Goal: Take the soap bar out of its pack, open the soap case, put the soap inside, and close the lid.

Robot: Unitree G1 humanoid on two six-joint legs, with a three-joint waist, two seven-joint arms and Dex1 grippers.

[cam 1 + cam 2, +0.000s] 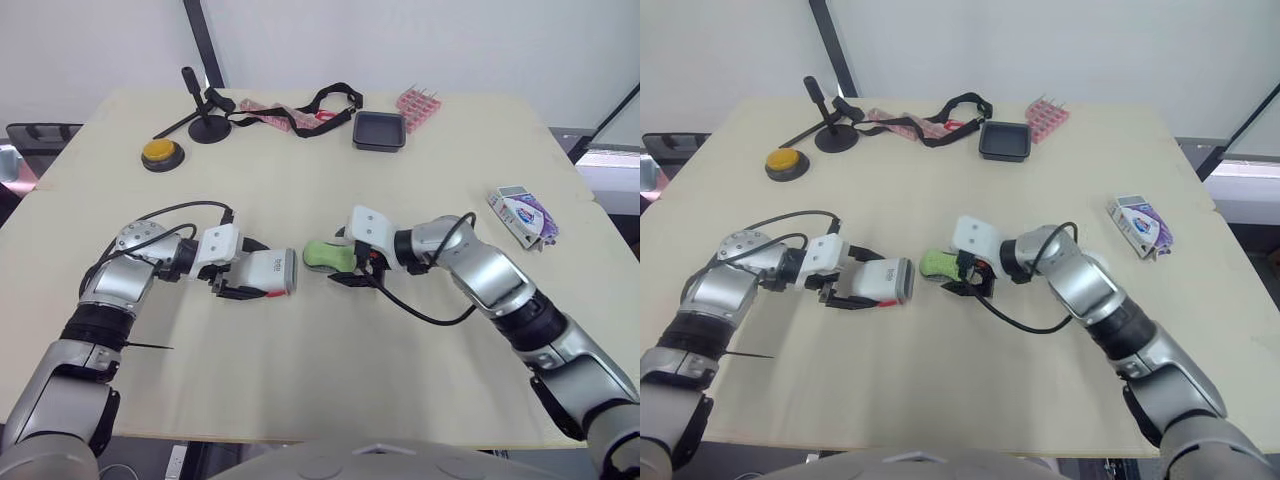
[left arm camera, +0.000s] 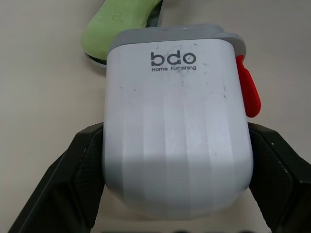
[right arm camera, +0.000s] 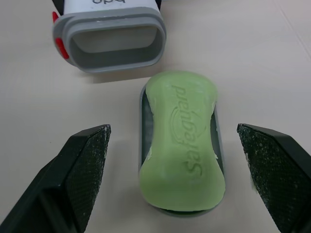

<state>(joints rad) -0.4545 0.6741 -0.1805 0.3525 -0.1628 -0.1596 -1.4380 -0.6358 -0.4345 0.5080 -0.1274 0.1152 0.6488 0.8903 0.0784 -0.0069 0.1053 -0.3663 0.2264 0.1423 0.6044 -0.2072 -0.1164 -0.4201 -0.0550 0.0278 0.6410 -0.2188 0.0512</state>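
Observation:
The green soap bar (image 3: 182, 153) lies on the dark inner tray (image 3: 142, 121) of the soap case, mid-table. My right gripper (image 1: 350, 266) is open, one finger (image 3: 80, 165) on each side of the soap and apart from it. My left gripper (image 2: 177, 165) is shut on the white soap case shell (image 2: 177, 136), which lies on its side with a red latch (image 2: 248, 92). The shell's grey-rimmed open mouth (image 3: 114, 41) faces the soap from a short gap away. The purple-and-white soap pack (image 1: 525, 213) lies at the table's right.
At the far side stand a black square tray (image 1: 379, 130), a pink packet (image 1: 418, 105), a black strap (image 1: 300, 112), a small black stand (image 1: 205, 110) and a yellow button (image 1: 162, 153). The table's near edge runs just below both arms.

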